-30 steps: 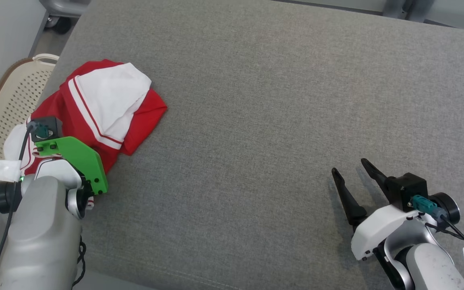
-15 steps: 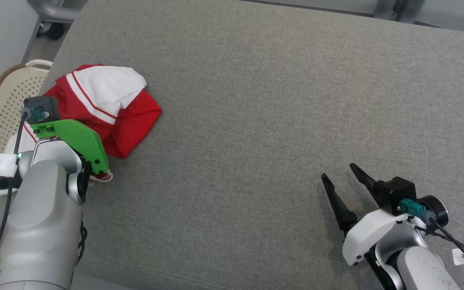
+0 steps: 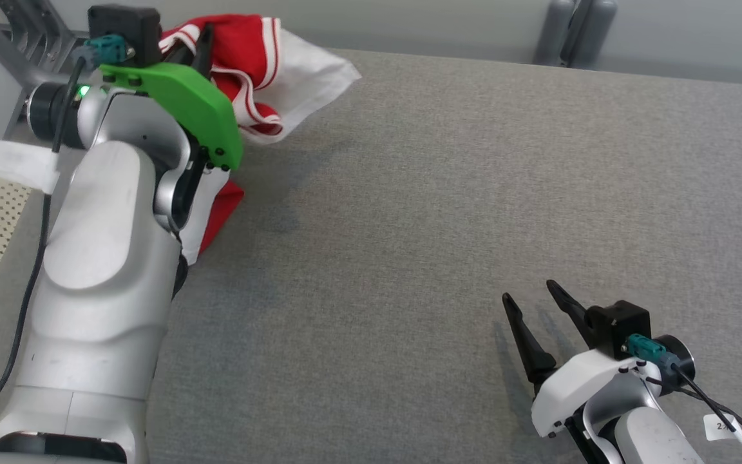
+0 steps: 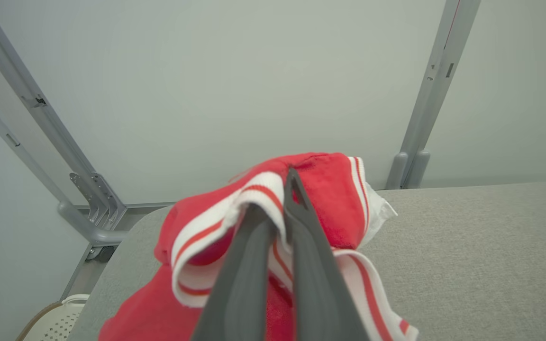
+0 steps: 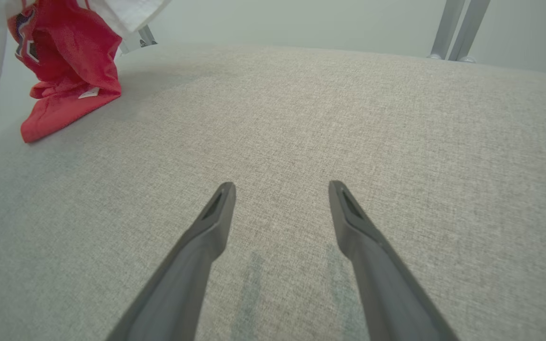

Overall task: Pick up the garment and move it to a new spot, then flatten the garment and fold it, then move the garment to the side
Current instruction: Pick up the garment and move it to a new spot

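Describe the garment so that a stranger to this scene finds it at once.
On the grey padded surface, look at the far left corner, where the left gripper is shut on the garment and holds it up. It alone is bright red, with white panels and striped trim.

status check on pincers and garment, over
Left pincer shut on the red-and-white fabric garment, raised, lower end on the grey fabric tabletop. Right pincer open, empty, low over it. Nothing in the way.
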Tool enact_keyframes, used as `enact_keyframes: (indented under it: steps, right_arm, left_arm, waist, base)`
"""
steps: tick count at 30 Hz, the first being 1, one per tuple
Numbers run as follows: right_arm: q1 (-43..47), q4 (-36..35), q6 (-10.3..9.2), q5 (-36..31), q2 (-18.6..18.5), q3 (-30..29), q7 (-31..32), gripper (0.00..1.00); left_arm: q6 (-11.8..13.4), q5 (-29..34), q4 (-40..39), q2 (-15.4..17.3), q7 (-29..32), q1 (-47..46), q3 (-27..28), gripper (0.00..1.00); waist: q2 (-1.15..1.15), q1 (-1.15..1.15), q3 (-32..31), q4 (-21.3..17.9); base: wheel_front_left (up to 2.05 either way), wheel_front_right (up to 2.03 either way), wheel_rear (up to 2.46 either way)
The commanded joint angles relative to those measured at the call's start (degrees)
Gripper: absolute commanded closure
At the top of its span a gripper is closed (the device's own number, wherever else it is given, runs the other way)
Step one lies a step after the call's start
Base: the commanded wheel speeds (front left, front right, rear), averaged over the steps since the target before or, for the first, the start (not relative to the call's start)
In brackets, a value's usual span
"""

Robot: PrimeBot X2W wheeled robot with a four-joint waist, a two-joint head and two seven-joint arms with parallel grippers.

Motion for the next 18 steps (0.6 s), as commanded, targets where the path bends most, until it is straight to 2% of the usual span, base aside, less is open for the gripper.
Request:
enact_keyframes:
  steps: [1, 9, 13, 18]
  right_arm:
    - [0.6, 0.58, -0.05, 0.22, 0.3, 0.1, -0.66, 0.0]
    - [-0.58, 1.82, -0.05, 0.04, 1.49, 0.1, -2.22, 0.0]
    - [-1.57, 2.28, -0.05, 0.26, 1.74, 0.5, -2.92, 0.0]
    - [-2.78, 3.64, -0.05, 0.86, 2.0, 1.75, -4.09, 0.0]
  left_arm:
    - [-0.51, -0.36, -1.83, -0.74, 0.13, -1.47, -0.89, 1.0]
    - [-1.88, -4.35, -11.62, -2.96, -0.07, -5.29, -7.06, 1.0]
    - [-0.64, -6.45, -15.37, -3.14, -3.53, -7.77, -10.25, 1.0]
    - [2.67, -8.02, -18.58, -3.14, -9.26, -11.97, -15.16, 1.0]
  waist:
    - [0.0, 0.0, -2.13, -3.3]
    - [0.0, 0.0, -1.86, -10.09]
    - [0.0, 0.0, -0.62, -14.29]
    - [0.0, 0.0, 1.02, -19.96]
  base:
    - [0.0, 0.0, 0.0]
    - [0.0, 0.0, 0.0]
    - [0.0, 0.0, 0.0]
    - [0.0, 0.0, 0.0]
